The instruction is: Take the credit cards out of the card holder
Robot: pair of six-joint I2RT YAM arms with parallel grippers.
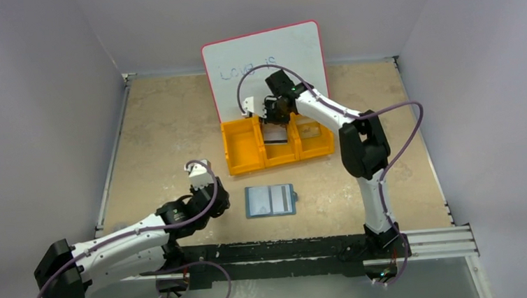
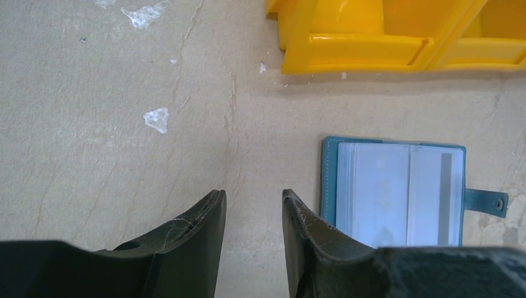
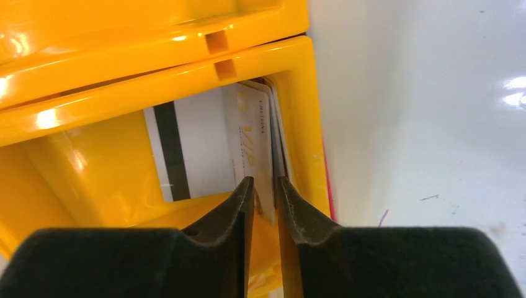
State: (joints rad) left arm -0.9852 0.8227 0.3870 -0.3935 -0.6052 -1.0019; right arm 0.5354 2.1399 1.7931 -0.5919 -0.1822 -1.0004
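Beige tabletop (image 1: pixel 154 128): teal bifold card holder (image 1: pixel 271 200) being seen open mid-frame.
Long axis left-right, lying right of the spread, empty left gripper (image 2: pixel 254 211); right gripper (image 3: pixel 265 198) narrowly parted about a silver plastic card (image 3: pixel 263 158), hold untellable.

Card holder (image 2: pixel 397 189) lies open and flat, teal outside, pale pockets up, snap tab sticking out sideways, just ahead and to the right of the left gripper (image 2: pixel 254 197). Credit cards (image 3: pixel 205 149) stand on edge in the orange bin (image 3: pixel 124 99). They're silvery, one showing a dark stripe, and the nearest one's edge sits in the gap of the right gripper (image 3: pixel 265 181).
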